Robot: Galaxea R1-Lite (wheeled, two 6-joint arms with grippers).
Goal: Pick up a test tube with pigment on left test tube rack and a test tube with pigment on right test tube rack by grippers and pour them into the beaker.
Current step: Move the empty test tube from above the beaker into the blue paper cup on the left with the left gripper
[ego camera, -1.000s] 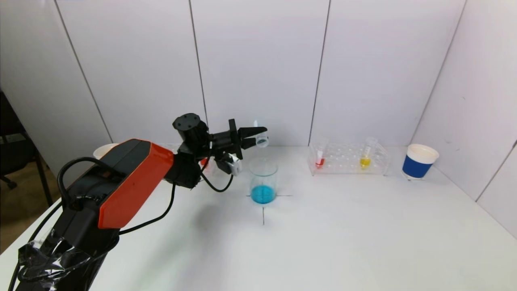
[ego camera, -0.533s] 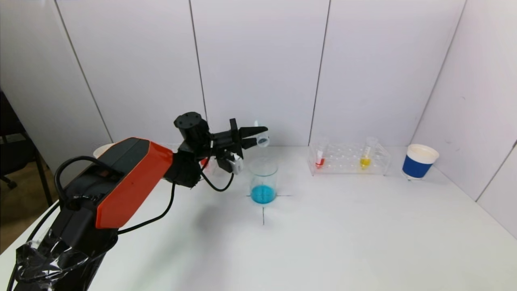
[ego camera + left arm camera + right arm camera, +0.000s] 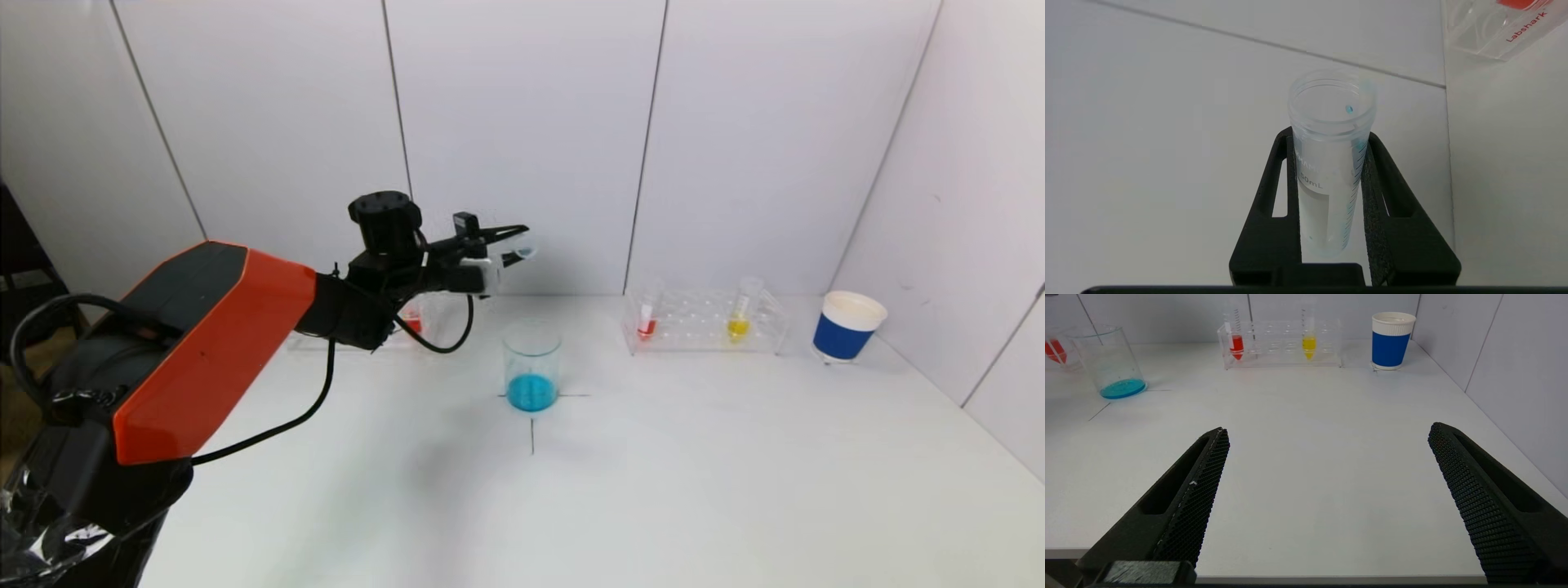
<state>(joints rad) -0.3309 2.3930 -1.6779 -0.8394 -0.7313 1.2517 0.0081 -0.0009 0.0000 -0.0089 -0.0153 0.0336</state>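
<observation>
My left gripper point(image 3: 518, 243) hangs above and behind the glass beaker point(image 3: 531, 363), shut on a clear test tube point(image 3: 522, 252). In the left wrist view that test tube point(image 3: 1331, 163) sits between the black fingers point(image 3: 1274, 196), nearly drained, with only blue drops at its mouth. Blue liquid covers the beaker's bottom. The left test tube rack point(image 3: 424, 317) is partly hidden behind my arm; a red tube point(image 3: 413, 323) shows in it. The right test tube rack point(image 3: 704, 322) holds a red tube point(image 3: 647, 320) and a yellow tube point(image 3: 739, 317). My right gripper point(image 3: 1327, 457) is open, raised over the table's near edge.
A blue-and-white paper cup point(image 3: 847, 327) stands to the right of the right rack, near the side wall. A black cross is marked on the table point(image 3: 653, 474) under the beaker. White wall panels close the back and right side.
My left arm has lifted and its wrist has turned, carrying the tube up and a little left of where it was over the beaker. The right gripper's state is unchanged.
</observation>
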